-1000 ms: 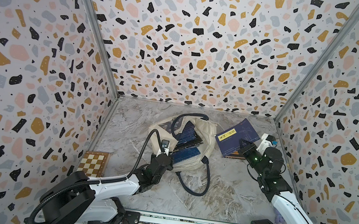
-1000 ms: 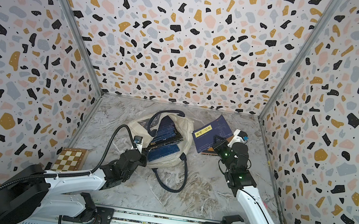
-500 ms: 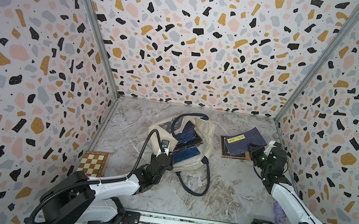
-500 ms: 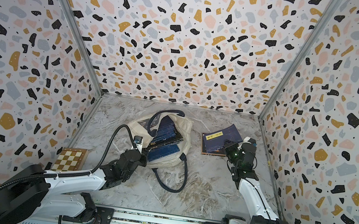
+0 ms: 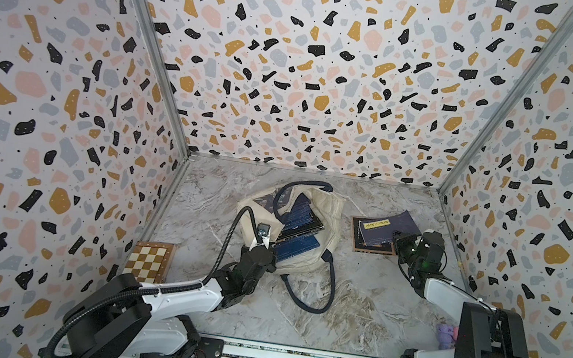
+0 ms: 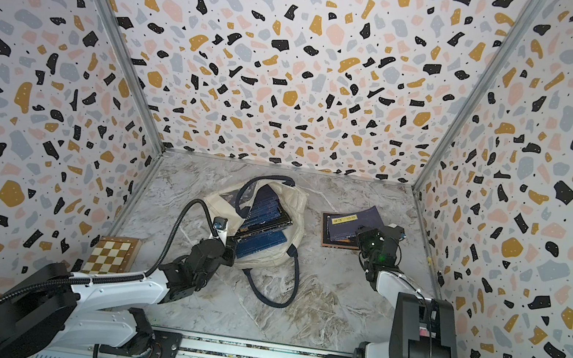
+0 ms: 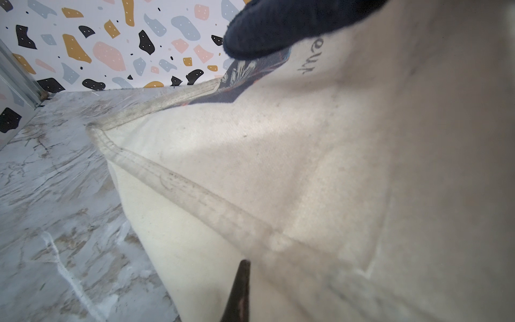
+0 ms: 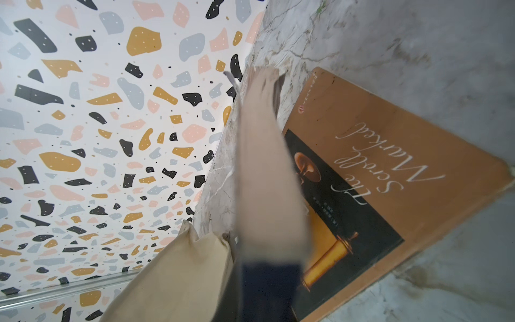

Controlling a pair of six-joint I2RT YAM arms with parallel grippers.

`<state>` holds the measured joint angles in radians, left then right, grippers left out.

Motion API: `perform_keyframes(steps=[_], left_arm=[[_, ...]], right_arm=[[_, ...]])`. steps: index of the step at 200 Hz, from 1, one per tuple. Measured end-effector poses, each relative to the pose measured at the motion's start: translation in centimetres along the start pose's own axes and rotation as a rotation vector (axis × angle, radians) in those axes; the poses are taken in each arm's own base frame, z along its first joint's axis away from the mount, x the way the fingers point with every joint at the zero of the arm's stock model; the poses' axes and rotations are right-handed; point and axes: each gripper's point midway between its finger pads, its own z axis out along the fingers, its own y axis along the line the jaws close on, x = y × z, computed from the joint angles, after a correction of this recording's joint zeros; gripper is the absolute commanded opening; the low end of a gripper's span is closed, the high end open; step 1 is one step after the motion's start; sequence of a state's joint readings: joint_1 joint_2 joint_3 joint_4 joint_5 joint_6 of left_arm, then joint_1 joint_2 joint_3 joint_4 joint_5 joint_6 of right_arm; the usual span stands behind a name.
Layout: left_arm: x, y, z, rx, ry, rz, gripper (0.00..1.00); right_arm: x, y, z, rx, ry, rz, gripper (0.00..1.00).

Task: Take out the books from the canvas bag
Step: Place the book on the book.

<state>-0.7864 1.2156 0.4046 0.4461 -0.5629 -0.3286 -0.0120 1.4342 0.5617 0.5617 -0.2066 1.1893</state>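
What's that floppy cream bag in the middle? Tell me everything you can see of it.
The canvas bag is a cream cloth tote lying slumped on the marble table, mouth gaping open. It has two navy handles: one arches over its far end, the other trails loose on the table toward the front. The left wrist view shows a stitched seam, a dark floral panel and script lettering. Dark blue books lie in the opening. The left gripper, shut, looks pinched on its near edge.
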Motion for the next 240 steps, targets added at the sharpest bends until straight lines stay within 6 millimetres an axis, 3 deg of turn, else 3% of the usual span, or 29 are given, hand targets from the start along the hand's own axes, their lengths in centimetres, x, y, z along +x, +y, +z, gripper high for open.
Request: perform_keyframes(steps=[58, 101, 123, 149, 196, 240], left_arm=[[0.0, 0.0, 0.0, 0.000, 0.000, 0.000, 0.00], [0.0, 0.0, 0.0, 0.000, 0.001, 0.001, 0.00], [0.0, 0.0, 0.0, 0.000, 0.001, 0.001, 0.00], [0.0, 0.0, 0.0, 0.000, 0.001, 0.001, 0.00], [0.0, 0.0, -0.1, 0.001, 0.001, 0.001, 0.00], [0.0, 0.1, -0.1, 0.000, 0.002, 0.002, 0.00]], right_arm=[[0.7, -3.0, 2.4, 0.064, 0.002, 0.052, 0.00], [1.7, -3.5, 4.1, 0.086, 0.033, 0.053, 0.00], [1.8, -3.2, 4.4, 0.089, 0.033, 0.050, 0.15], [2.1, -3.4, 4.4, 0.103, 0.034, 0.062, 0.25], [3.1, -4.4, 4.4, 0.144, 0.069, 0.105, 0.56], [3.5, -4.7, 4.2, 0.167, 0.093, 0.123, 0.68]])
